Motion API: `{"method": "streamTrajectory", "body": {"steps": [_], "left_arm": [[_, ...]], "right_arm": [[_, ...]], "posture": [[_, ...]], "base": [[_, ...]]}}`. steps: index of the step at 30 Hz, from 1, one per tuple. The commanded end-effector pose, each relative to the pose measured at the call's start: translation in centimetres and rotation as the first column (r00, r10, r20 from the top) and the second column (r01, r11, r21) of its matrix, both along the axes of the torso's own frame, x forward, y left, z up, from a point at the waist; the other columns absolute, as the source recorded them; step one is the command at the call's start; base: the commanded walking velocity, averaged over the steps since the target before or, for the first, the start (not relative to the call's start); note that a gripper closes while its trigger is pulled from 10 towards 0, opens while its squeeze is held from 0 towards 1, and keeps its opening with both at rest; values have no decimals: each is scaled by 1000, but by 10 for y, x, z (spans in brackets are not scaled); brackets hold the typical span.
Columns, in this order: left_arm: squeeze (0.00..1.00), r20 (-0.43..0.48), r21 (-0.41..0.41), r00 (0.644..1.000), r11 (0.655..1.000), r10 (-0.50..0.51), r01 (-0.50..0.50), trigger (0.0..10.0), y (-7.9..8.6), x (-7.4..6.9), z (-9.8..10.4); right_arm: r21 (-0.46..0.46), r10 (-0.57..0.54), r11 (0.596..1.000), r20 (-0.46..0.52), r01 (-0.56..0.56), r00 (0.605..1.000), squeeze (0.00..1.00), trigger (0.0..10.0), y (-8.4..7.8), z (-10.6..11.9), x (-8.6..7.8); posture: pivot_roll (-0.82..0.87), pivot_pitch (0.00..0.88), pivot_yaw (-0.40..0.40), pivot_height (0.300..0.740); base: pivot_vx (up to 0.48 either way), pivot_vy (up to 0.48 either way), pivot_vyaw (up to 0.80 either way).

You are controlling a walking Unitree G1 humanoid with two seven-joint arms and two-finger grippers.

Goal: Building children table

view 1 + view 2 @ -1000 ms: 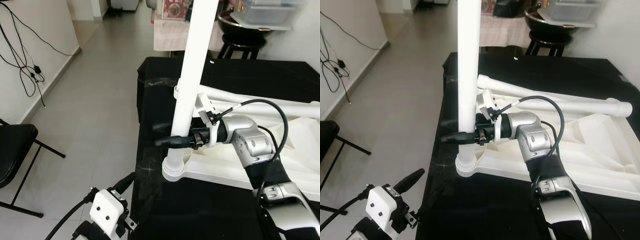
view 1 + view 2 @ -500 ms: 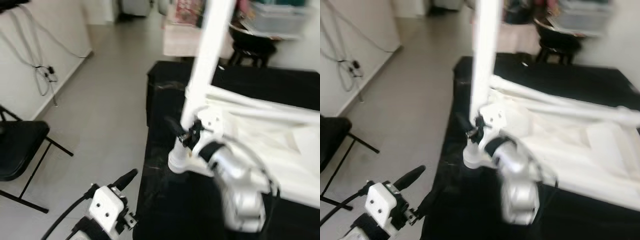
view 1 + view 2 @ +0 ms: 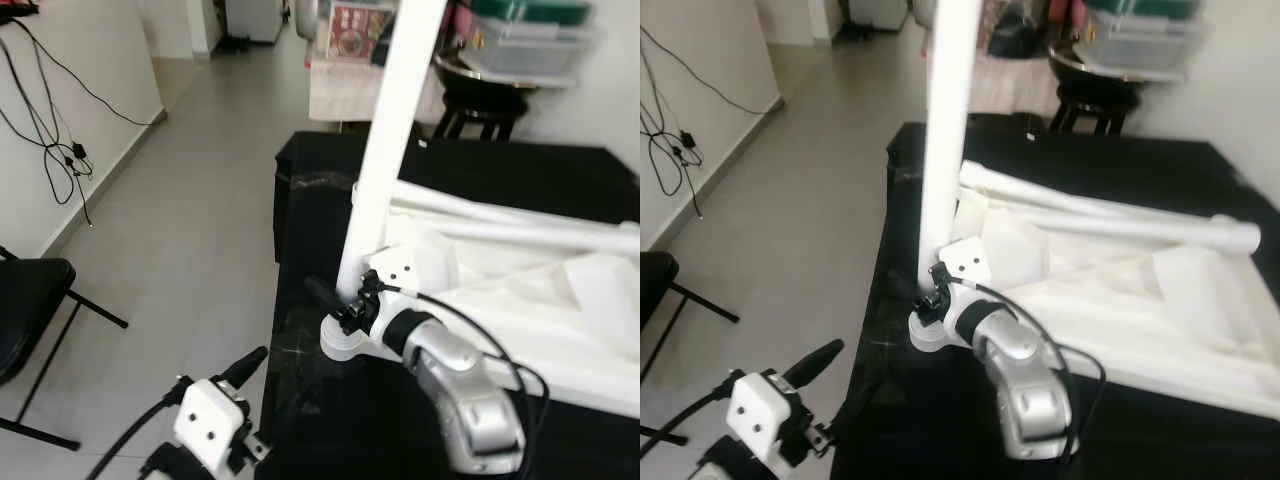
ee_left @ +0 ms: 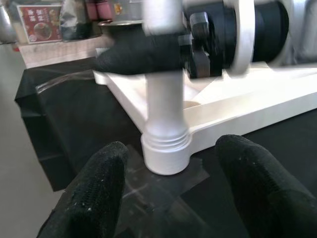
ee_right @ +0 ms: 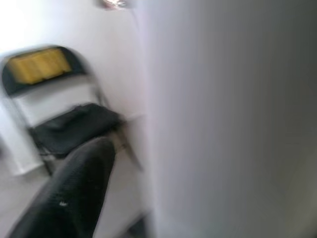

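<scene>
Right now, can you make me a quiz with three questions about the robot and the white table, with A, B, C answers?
1. Where is the right gripper?
A. At the bottom of the upright leg
B. On the folding chair
C. On the floor

2. What colour is the cloth under the table parts?
A. Red
B. Black
C. Yellow

3. How are the left gripper's fingers?
A. Shut on the leg
B. Shut on a cable
C. Open, holding nothing

Answers:
1 A: its black fingers sit against the upright leg just above the round base.
2 B: the white tabletop lies on a black cover.
3 C: in the left wrist view both fingers stand wide apart, with the leg's foot beyond them.
</scene>
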State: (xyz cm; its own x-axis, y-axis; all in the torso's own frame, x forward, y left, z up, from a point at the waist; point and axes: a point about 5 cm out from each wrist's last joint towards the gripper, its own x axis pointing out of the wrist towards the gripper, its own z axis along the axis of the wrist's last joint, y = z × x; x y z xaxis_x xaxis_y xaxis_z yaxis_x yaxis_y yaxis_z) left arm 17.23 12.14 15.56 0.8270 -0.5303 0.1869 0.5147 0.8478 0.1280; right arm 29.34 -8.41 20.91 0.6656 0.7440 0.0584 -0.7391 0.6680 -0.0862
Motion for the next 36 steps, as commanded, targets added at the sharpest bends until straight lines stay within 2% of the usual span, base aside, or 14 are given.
{"method": "streamTrajectory", "body": {"steps": [1, 4, 6, 7, 8, 10, 16, 21, 22, 23, 24, 25, 30, 36], "left_arm": [[0, -24, -5, 1000, 1000, 1, -2, 10000, 0, -2, -5], [0, -24, -6, 1000, 1000, 0, 0, 10000, -1, -2, -5], [0, -25, -6, 1000, 1000, -1, 1, 10000, -1, -2, -5], [0, -25, -7, 1000, 1000, -1, 1, 10000, -1, -3, -4], [0, -25, -8, 1000, 1000, -1, 1, 10000, -2, -3, -4], [0, -26, -9, 1000, 1000, -1, 0, 10000, -2, -4, -4], [0, -26, -9, 1000, 1000, 1, -1, 10000, -3, -6, -3], [0, -27, -8, 1000, 1000, 1, -1, 10000, -3, -7, -2], [0, -28, -8, 1000, 1000, 0, -1, 10000, -3, -8, -2], [0, -29, -8, 1000, 1000, 0, -1, 10000, -3, -8, -2], [0, -29, -8, 1000, 1000, 0, -1, 10000, -3, -8, -2], [0, -30, -8, 1000, 1000, 0, 0, 10000, -3, -9, -2], [0, -31, -9, 1000, 1000, 0, 0, 10000, -4, -9, -2], [0, -30, -10, 1000, 1000, 0, -1, 10000, -4, -8, -2]], "right_arm": [[6, 164, 986, 26, -164, 986, 1000, 10000, 6, 9, -1], [-54, 312, 950, 49, -309, 949, 1000, 10000, 1, 17, 1], [-105, 410, 909, 60, -403, 910, 914, 10000, -2, 21, 2], [-150, 502, 858, 40, -492, 864, 0, 10000, -7, 24, 6], [-169, 586, 799, -1, -577, 810, 0, 10000, -10, 26, 11], [-169, 632, 760, -30, -627, 774, 0, 10000, -12, 28, 14], [-207, 679, 697, -117, -686, 725, 0, 10000, -16, 22, 31], [-184, 687, 693, -127, -697, 716, 0, 10000, -15, 22, 37], [-176, 700, 681, -129, -711, 703, 0, 627, -14, 24, 38], [-169, 709, 673, -130, -720, 693, 0, 2039, -14, 25, 40], [-169, 709, 673, -130, -720, 693, 0, 2039, -14, 25, 40], [-166, 719, 663, -132, -730, 683, 0, 0, -14, 26, 40], [-159, 738, 646, -118, -746, 664, 0, 0, -18, 28, 41], [-154, 714, 680, -88, -717, 695, 0, 0, -28, 28, 39]], "posture": [[-11, 141, -65, 740], [-11, 141, -65, 740], [-7, 144, -63, 740], [-3, 147, -65, 740], [5, 152, -65, 740], [5, 152, -65, 740], [19, 164, -70, 740], [28, 169, -70, 740], [27, 170, -71, 740], [27, 170, -71, 740], [27, 170, -71, 740], [26, 173, -74, 740], [23, 174, -72, 740], [16, 171, -69, 740]], "base": [[0, 0, 0], [0, 0, 0], [0, 0, 0], [0, 0, 0], [0, 0, 0], [0, 0, 0], [0, 0, 0], [0, 0, 0], [0, 0, 0], [0, 0, 0], [0, 0, 0], [0, 0, 0], [0, 0, 0], [0, 0, 0]]}}
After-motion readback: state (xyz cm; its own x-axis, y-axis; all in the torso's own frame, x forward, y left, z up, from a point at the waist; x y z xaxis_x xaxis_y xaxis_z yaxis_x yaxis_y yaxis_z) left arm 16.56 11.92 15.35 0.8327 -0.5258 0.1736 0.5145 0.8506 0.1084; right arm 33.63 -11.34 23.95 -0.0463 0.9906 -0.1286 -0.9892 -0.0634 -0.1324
